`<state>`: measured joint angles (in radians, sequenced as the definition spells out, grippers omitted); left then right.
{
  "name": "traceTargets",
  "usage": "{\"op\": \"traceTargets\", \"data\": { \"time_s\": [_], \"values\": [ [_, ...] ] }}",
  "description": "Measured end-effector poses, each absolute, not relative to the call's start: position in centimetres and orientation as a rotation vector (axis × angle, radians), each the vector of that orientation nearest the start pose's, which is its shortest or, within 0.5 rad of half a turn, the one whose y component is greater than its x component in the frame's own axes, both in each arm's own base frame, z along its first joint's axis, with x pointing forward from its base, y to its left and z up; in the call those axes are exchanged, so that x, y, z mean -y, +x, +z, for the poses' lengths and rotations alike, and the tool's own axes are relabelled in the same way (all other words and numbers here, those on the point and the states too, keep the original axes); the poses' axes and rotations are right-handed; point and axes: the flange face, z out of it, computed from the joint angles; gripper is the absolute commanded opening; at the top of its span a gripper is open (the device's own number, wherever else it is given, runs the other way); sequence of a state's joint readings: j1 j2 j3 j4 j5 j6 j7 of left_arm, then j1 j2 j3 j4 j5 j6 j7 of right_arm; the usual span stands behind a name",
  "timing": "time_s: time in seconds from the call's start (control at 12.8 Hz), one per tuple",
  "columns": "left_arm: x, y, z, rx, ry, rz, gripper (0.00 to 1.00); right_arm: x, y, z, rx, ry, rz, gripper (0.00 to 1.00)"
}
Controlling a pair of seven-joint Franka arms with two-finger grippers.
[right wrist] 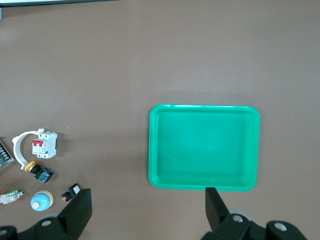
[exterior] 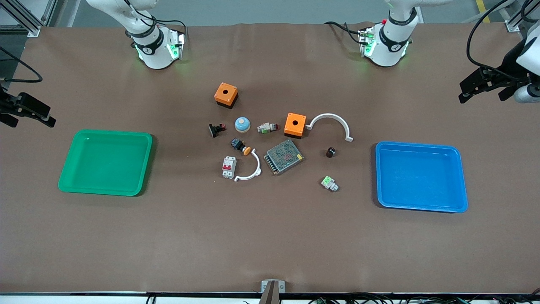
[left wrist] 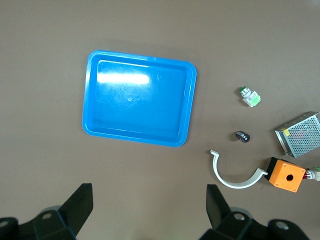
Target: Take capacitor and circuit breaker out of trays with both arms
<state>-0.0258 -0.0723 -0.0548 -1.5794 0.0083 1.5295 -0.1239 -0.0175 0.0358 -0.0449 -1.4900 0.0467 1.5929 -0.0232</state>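
The capacitor, a tiny black cylinder, lies on the table between the orange box and the blue tray. It also shows in the left wrist view. The breaker, white with red levers, lies beside a small white arc; it shows in the right wrist view. My left gripper hangs open and empty in the air past the blue tray. My right gripper hangs open and empty above the table near the green tray, whose rim shows in its wrist view.
Loose parts lie mid-table: two orange boxes, a large white arc, a mesh power supply, green-and-white modules, a blue dome, a black button with orange cap, a black-and-red part.
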Motion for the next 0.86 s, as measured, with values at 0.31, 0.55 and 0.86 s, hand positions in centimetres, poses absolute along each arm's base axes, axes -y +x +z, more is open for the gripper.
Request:
{"op": "traceTargets", "data": {
  "time_s": [0.31, 0.55, 0.86],
  "values": [
    [4.27, 52.58, 65.55, 0.069, -3.13, -0.031, 1.0, 3.37, 56.75, 64.46, -0.063, -3.125, -0.104, 1.0],
    [4.27, 52.49, 65.48, 0.068, -3.13, -0.018, 1.0, 3.49, 56.74, 64.45, -0.064, -3.133, -0.103, 1.0],
    [4.28, 52.57, 65.01, 0.068, -3.128, 0.012, 1.0, 3.51, 56.74, 64.45, -0.065, -3.134, -0.103, 1.0]
  ]
}}
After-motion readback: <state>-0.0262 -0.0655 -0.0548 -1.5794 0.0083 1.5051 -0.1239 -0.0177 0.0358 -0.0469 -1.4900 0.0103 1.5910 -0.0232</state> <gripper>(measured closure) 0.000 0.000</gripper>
